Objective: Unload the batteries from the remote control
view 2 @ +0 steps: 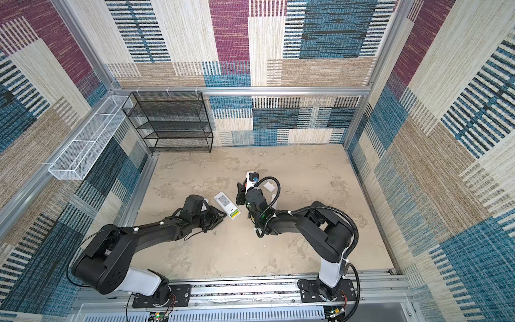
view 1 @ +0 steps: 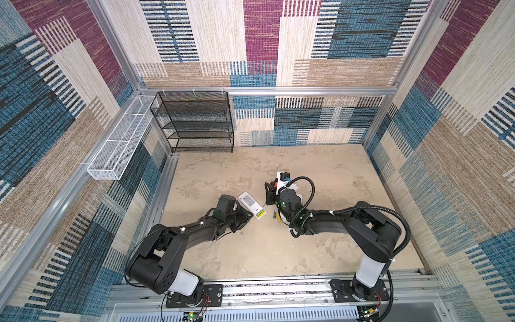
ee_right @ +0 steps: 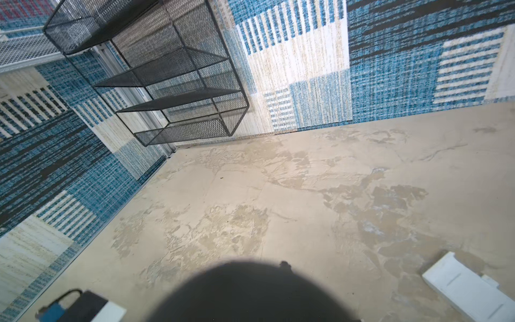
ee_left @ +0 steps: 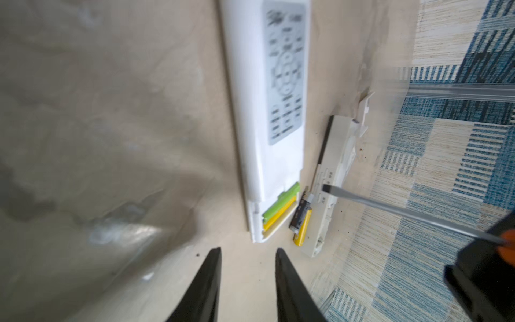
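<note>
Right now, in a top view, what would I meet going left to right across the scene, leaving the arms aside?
White mesh basket → black mesh shelf → remote control → loose batteries.

table [view 1: 250,251]: beige, mottled, worn in patches
remote [view 1: 250,205]: laid flat near the middle, battery bay uncovered
batteries [ee_left: 299,213]: one dark and one yellow, laid side by side just beside the remote's open end
strip [ee_left: 331,178]: white, laid along the yellow battery
cover [ee_right: 468,290]: white, laid apart
shelf [view 1: 195,122]: black mesh, hung in the far left corner
</note>
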Controlling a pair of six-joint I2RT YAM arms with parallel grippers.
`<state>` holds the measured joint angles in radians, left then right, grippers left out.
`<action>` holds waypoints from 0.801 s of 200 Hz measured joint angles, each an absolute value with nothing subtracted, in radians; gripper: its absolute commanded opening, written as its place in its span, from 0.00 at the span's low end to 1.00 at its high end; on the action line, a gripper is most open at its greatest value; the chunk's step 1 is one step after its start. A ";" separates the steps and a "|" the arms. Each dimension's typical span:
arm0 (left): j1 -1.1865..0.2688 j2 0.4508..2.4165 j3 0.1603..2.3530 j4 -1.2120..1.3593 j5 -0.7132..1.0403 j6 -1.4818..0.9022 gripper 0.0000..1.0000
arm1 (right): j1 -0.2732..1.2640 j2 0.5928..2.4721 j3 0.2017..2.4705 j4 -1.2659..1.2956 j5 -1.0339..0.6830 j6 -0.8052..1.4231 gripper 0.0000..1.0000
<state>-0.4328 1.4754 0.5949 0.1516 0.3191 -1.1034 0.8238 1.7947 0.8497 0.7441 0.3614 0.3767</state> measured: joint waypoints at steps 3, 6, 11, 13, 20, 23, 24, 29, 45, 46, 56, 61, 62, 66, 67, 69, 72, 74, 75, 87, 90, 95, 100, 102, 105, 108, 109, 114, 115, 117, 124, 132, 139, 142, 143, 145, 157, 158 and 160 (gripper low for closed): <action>-0.432 1.476 0.607 0.138 0.315 -1.096 0.41 | 0.822 1.795 0.852 0.740 0.357 0.376 0.00; -0.430 1.478 0.619 0.125 0.314 -1.089 0.41 | 0.821 1.795 0.853 0.738 0.353 0.374 0.00; -0.426 1.481 0.640 0.102 0.317 -1.076 0.43 | 0.819 1.795 0.854 0.735 0.346 0.373 0.00; -0.425 1.483 0.645 0.096 0.317 -1.072 0.43 | 0.818 1.795 0.854 0.734 0.344 0.372 0.00; -0.420 1.494 0.670 0.071 0.313 -1.059 0.46 | 0.816 1.795 0.857 0.728 0.340 0.369 0.00; -0.419 1.499 0.679 0.062 0.313 -1.053 0.47 | 0.814 1.795 0.859 0.725 0.340 0.369 0.00; -0.419 1.501 0.681 0.060 0.313 -1.051 0.47 | 0.813 1.796 0.859 0.725 0.340 0.369 0.00; -0.416 1.513 0.696 0.045 0.313 -1.046 0.49 | 0.810 1.797 0.862 0.719 0.339 0.369 0.00; -0.413 1.555 0.739 -0.007 0.295 -1.028 0.51 | 0.802 1.805 0.876 0.701 0.316 0.365 0.00; -0.412 1.560 0.744 -0.012 0.293 -1.026 0.51 | 0.801 1.805 0.876 0.700 0.316 0.365 0.00; -0.412 1.588 0.775 -0.037 0.293 -1.018 0.52 | 0.796 1.811 0.884 0.689 0.313 0.362 0.00; -0.412 1.600 0.786 -0.042 0.293 -1.015 0.52 | 0.795 1.813 0.886 0.686 0.305 0.362 0.00; -0.412 1.604 0.790 -0.043 0.293 -1.013 0.52 | 0.794 1.814 0.886 0.685 0.304 0.362 0.00; -0.412 1.613 0.799 -0.047 0.292 -1.010 0.52 | 0.794 1.815 0.888 0.683 0.299 0.362 0.00; -0.412 1.615 0.801 -0.048 0.292 -1.010 0.52 | 0.794 1.816 0.888 0.682 0.295 0.362 0.00; -0.412 1.620 0.806 -0.051 0.293 -1.008 0.52 | 0.793 1.816 0.889 0.681 0.294 0.361 0.00; -0.412 1.628 0.814 -0.056 0.292 -1.005 0.52 | 0.793 1.818 0.890 0.680 0.289 0.361 0.00; -0.412 1.631 0.817 -0.058 0.292 -1.003 0.52 | 0.793 1.819 0.890 0.679 0.287 0.361 0.00; -0.412 1.634 0.820 -0.060 0.293 -1.002 0.52 | 0.793 1.819 0.891 0.678 0.285 0.361 0.00; -0.412 1.655 0.843 -0.078 0.292 -0.996 0.52 | 0.792 1.824 0.894 0.675 0.271 0.358 0.00; -0.412 1.660 0.848 -0.081 0.292 -0.995 0.52 | 0.792 1.825 0.895 0.672 0.270 0.358 0.00; -0.412 1.666 0.855 -0.084 0.291 -0.994 0.51 | 0.791 1.827 0.897 0.668 0.267 0.357 0.00; -0.412 1.672 0.862 -0.088 0.291 -0.992 0.51 | 0.791 1.829 0.898 0.667 0.262 0.355 0.00; -0.412 1.674 0.864 -0.088 0.291 -0.992 0.50 | 0.791 1.829 0.898 0.667 0.260 0.354 0.00; -0.412 1.677 0.867 -0.090 0.290 -0.991 0.50 | 0.791 1.830 0.899 0.666 0.255 0.354 0.00; -0.412 1.680 0.870 -0.093 0.290 -0.990 0.50 | 0.791 1.831 0.900 0.664 0.251 0.354 0.00; -0.412 1.680 0.871 -0.093 0.290 -0.990 0.50 | 0.791 1.831 0.900 0.664 0.250 0.354 0.00; -0.412 1.685 0.875 -0.097 0.290 -0.989 0.49 | 0.790 1.833 0.901 0.661 0.246 0.354 0.00; -0.412 1.687 0.876 -0.099 0.290 -0.988 0.49 | 0.790 1.834 0.902 0.661 0.245 0.353 0.00; -0.412 1.688 0.878 -0.101 0.290 -0.988 0.49 | 0.790 1.834 0.902 0.661 0.244 0.353 0.00; -0.412 1.696 0.883 -0.109 0.289 -0.987 0.49 | 0.790 1.836 0.902 0.661 0.244 0.351 0.00; -0.412 1.702 0.884 -0.114 0.287 -0.984 0.48 | 0.790 1.836 0.902 0.661 0.239 0.350 0.00; -0.411 1.706 0.887 -0.116 0.286 -0.984 0.47 | 0.790 1.836 0.902 0.661 0.235 0.350 0.00; -0.411 1.707 0.888 -0.116 0.287 -0.983 0.47 | 0.790 1.836 0.902 0.661 0.235 0.350 0.00; -0.411 1.708 0.888 -0.115 0.287 -0.983 0.47 | 0.790 1.836 0.902 0.661 0.235 0.350 0.00; -0.411 1.708 0.888 -0.115 0.287 -0.982 0.47 | 0.790 1.836 0.902 0.661 0.235 0.350 0.00; -0.410 1.712 0.888 -0.110 0.288 -0.981 0.47 | 0.789 1.834 0.902 0.659 0.231 0.345 0.00; -0.410 1.713 0.888 -0.110 0.288 -0.981 0.46 | 0.789 1.834 0.902 0.658 0.230 0.345 0.00; -0.410 1.713 0.889 -0.109 0.288 -0.981 0.46 | 0.789 1.833 0.902 0.657 0.228 0.343 0.00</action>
